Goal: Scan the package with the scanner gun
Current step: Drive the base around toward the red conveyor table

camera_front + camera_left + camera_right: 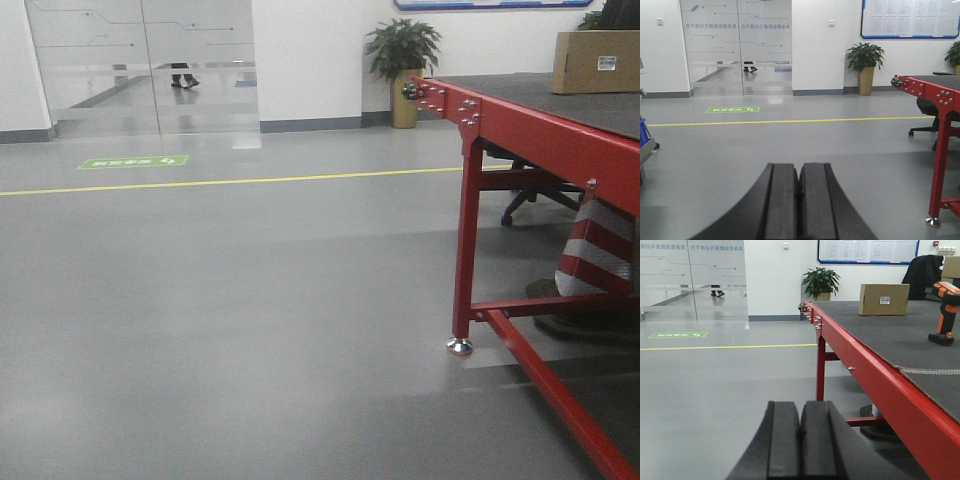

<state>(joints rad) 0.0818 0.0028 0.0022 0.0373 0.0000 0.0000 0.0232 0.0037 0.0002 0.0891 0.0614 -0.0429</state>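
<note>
**A:** Where was the package?

**B:** The package (884,299) sat at the far end of the dark tabletop (900,340), with its small white barcode label facing the right wrist camera. The front view caught it too, at the upper right corner.

**A:** And the scanner gun?

**B:** The scanner gun (946,315) stood upright on its flat black base, orange handle vertical, at the right edge of the right wrist view. It was nearer the camera than the package and well apart from it.

**A:** What about the arms?

**B:** The left gripper (799,175) hung over the grey floor (790,145), off to the side of the red table frame (942,150), its jaws pressed together with nothing between them. The right gripper (800,412) was also low, beside the frame, with its jaws closed and empty. Neither touched the tabletop.

**A:** Anything else nearby?

**B:** A red-and-white striped cone (597,250) stood under the table, a potted plant (821,282) stood by the far wall, and a yellow line (790,121) ran across the floor.
</note>
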